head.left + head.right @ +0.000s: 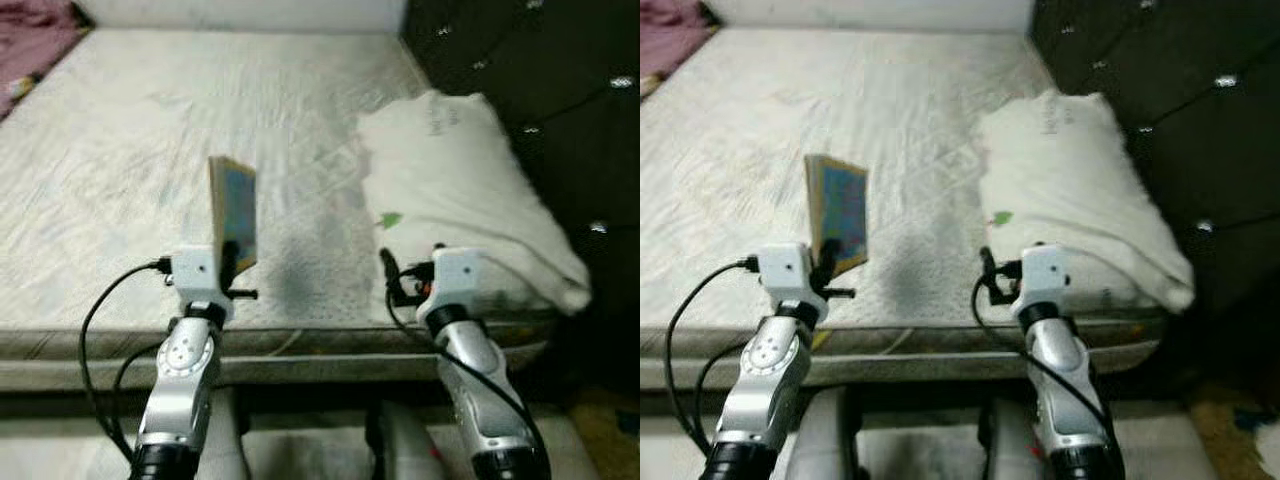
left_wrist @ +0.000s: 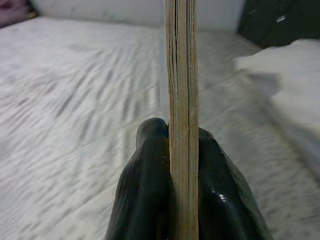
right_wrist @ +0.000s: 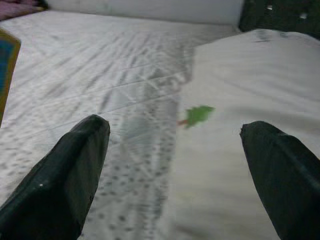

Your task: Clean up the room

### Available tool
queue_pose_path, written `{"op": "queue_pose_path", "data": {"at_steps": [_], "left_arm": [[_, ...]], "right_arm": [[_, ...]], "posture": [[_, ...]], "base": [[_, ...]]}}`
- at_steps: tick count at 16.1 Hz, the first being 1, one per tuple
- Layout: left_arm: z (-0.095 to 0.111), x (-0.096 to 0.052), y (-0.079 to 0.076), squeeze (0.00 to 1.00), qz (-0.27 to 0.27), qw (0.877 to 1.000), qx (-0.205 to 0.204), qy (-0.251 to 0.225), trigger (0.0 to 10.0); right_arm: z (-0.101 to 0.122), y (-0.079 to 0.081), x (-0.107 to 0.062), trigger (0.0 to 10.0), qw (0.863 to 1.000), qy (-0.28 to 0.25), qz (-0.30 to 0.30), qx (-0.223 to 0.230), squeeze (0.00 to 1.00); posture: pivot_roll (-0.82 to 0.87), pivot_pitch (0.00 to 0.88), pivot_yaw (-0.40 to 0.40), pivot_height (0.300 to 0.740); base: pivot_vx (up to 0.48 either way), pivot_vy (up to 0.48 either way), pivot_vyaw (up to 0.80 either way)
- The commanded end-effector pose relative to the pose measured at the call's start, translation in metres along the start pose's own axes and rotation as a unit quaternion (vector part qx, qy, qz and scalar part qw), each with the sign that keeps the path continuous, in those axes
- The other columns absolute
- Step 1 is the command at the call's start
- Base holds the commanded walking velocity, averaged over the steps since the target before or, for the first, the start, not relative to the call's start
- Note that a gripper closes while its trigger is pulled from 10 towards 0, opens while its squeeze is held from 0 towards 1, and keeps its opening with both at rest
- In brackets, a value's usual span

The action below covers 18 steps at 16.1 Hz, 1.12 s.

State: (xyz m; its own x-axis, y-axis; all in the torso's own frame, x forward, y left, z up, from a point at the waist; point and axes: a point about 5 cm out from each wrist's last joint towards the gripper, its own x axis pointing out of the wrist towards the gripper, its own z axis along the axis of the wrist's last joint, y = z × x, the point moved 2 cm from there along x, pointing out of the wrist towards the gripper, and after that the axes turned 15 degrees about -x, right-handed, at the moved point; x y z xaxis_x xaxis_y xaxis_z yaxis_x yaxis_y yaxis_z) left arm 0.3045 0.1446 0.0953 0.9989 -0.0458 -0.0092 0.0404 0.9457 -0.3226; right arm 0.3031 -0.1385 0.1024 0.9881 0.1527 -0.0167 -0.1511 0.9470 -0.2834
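Observation:
A thin book (image 1: 233, 212) with a blue and yellow cover stands upright on edge above the white mattress (image 1: 150, 150). My left gripper (image 1: 230, 262) is shut on its lower end. In the left wrist view the book's tan page edge (image 2: 181, 100) runs straight up between my two black fingers (image 2: 145, 190). My right gripper (image 1: 392, 270) hangs open over the front of the bed, at the near edge of a white pillow (image 1: 460, 190). In the right wrist view its fingers (image 3: 65, 175) stand wide apart over the pillow's small green leaf print (image 3: 198, 115).
A dark tufted headboard (image 1: 540, 90) rises along the right side of the bed. A pink cloth (image 1: 30, 40) lies at the far left corner. The bed's front edge (image 1: 300, 345) runs just below both wrists. A pale wall (image 1: 240, 12) closes the far end.

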Motion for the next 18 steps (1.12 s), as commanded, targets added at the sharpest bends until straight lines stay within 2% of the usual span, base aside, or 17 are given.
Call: {"op": "queue_pose_path", "data": {"at_steps": [1,3,4,5,7,9,10,11,12,14,15,17,18], "left_arm": [[0.003,0.003,-0.005,0.00,-0.011,1.000,-0.010,-0.001,10.0],[-0.009,0.011,-0.009,0.00,-0.017,0.998,-0.037,0.037,10.0],[-0.013,0.015,-0.009,0.00,-0.015,0.998,-0.037,0.048,10.0],[-0.019,0.021,-0.012,0.00,-0.016,0.995,-0.081,0.060,10.0],[-0.026,0.033,-0.022,0.00,-0.024,0.987,-0.138,0.081,10.0],[-0.023,0.042,-0.035,0.00,-0.017,0.988,-0.131,0.078,10.0],[-0.024,0.044,-0.047,0.00,-0.032,0.987,-0.139,0.080,10.0],[-0.026,0.046,-0.066,0.00,-0.057,0.982,-0.160,0.088,10.0],[-0.028,0.047,-0.073,0.00,-0.065,0.977,-0.181,0.096,10.0],[-0.032,0.050,-0.080,0.00,-0.066,0.968,-0.213,0.118,10.0],[-0.038,0.054,-0.088,0.00,-0.078,0.963,-0.202,0.159,10.0],[-0.047,0.057,-0.090,0.00,-0.058,0.947,-0.236,0.210,10.0],[-0.048,0.058,-0.089,0.00,-0.052,0.945,-0.239,0.215,10.0]], "right_arm": [[-0.002,-0.005,-0.002,10.0,1.000,0.005,-0.009,-0.001,0.00],[-0.001,-0.007,-0.003,10.0,1.000,0.000,-0.010,0.002,0.00],[-0.001,-0.007,-0.003,10.0,1.000,0.000,-0.010,0.001,0.00],[0.001,-0.009,-0.004,10.0,1.000,-0.004,-0.010,-0.003,0.00],[0.002,-0.018,-0.009,10.0,1.000,-0.001,-0.017,-0.016,0.00],[0.001,-0.031,-0.013,10.0,0.999,-0.001,-0.038,-0.023,0.00],[0.001,-0.032,-0.014,10.0,0.999,0.000,-0.038,-0.027,0.00],[0.001,-0.032,-0.015,10.0,0.999,0.001,-0.037,-0.031,0.00],[0.002,-0.032,-0.016,10.0,0.999,0.002,-0.036,-0.034,0.00],[0.003,-0.033,-0.017,10.0,0.999,0.002,-0.036,-0.037,0.00],[0.003,-0.036,-0.019,10.0,0.998,0.005,-0.040,-0.040,0.00],[0.002,-0.039,-0.022,10.0,0.998,0.008,-0.040,-0.045,0.00],[0.002,-0.039,-0.022,10.0,0.998,0.008,-0.040,-0.046,0.00]], "posture": [[-0.01,0.026,-0.007,0.573],[-0.02,0.030,-0.007,0.553],[-0.02,0.030,-0.007,0.543],[-0.05,0.035,-0.017,0.528],[-0.07,0.045,-0.024,0.518],[-0.08,0.047,-0.026,0.518],[-0.09,0.045,-0.027,0.518],[-0.10,0.045,-0.030,0.518],[-0.10,0.046,-0.030,0.518],[-0.11,0.048,-0.034,0.518],[-0.12,0.052,-0.036,0.518],[-0.13,0.055,-0.042,0.518],[-0.13,0.055,-0.042,0.518]], "base": [[0.000,0.000,0.00],[0.000,0.000,0.00],[0.000,0.000,0.00],[0.000,0.000,0.00],[0.000,0.000,0.00],[0.000,0.000,0.00],[0.000,0.000,0.00],[0.000,0.000,0.00],[0.000,0.000,0.00],[0.000,0.000,0.00],[0.000,0.000,0.00],[0.000,0.000,0.00],[0.000,0.000,0.00]]}}
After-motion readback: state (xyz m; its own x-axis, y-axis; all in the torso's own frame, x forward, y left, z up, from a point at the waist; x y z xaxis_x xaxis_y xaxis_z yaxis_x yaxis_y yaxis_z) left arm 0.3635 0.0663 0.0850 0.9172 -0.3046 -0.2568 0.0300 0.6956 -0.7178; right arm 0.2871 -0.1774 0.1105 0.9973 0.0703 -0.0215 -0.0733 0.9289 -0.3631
